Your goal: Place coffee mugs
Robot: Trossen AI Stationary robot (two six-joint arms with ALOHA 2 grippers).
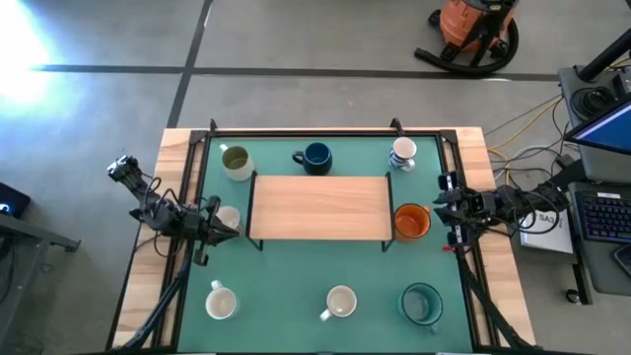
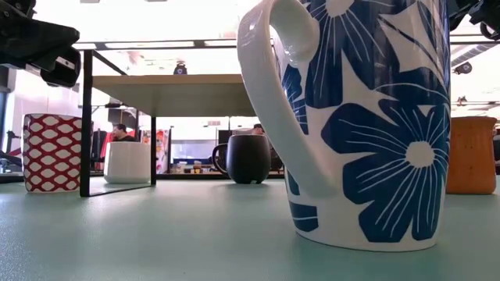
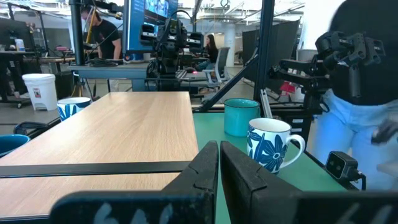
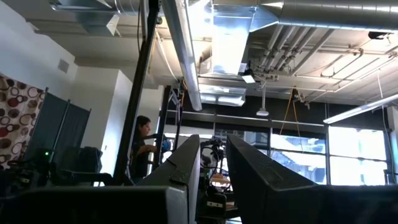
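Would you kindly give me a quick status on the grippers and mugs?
Left gripper shut, empty, at shelf's left end. Right gripper parted, empty, beside orange mug. Wooden shelf bare; mugs all on the mat around it.

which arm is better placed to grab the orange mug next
Right, most likely. The right claw sits just beside the orange mug at the shelf's right end, claw partly open and empty. The left claw is shut, across the table by a red-and-white mug.
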